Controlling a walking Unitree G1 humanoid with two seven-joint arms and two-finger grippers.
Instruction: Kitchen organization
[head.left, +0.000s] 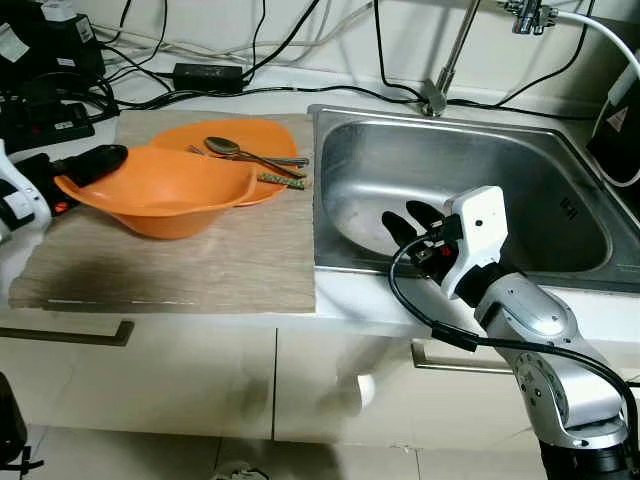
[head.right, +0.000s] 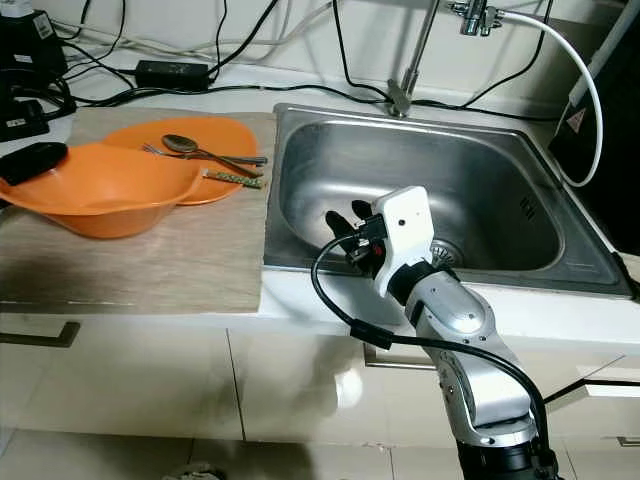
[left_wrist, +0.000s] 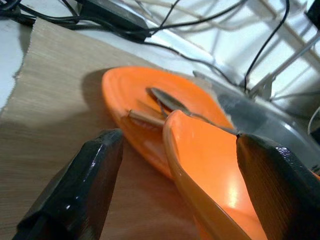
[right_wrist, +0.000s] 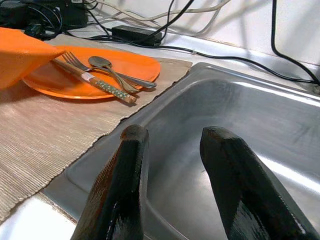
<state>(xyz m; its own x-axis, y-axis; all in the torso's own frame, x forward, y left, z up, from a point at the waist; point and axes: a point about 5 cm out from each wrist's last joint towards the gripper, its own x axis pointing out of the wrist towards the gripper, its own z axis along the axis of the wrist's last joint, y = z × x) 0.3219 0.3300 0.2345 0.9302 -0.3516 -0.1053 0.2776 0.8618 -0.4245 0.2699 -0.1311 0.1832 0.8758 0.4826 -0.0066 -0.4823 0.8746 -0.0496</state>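
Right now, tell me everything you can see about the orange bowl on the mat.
The orange bowl looks like smooth, glossy plastic, wide and shallow with a thin flared rim, and appears empty. It sits upright on the woven beige mat, left of the steel sink. Its far edge overlaps the orange plate carrying a spoon, fork and chopsticks. The left end effector is open, one black finger on either side of the bowl's left rim.
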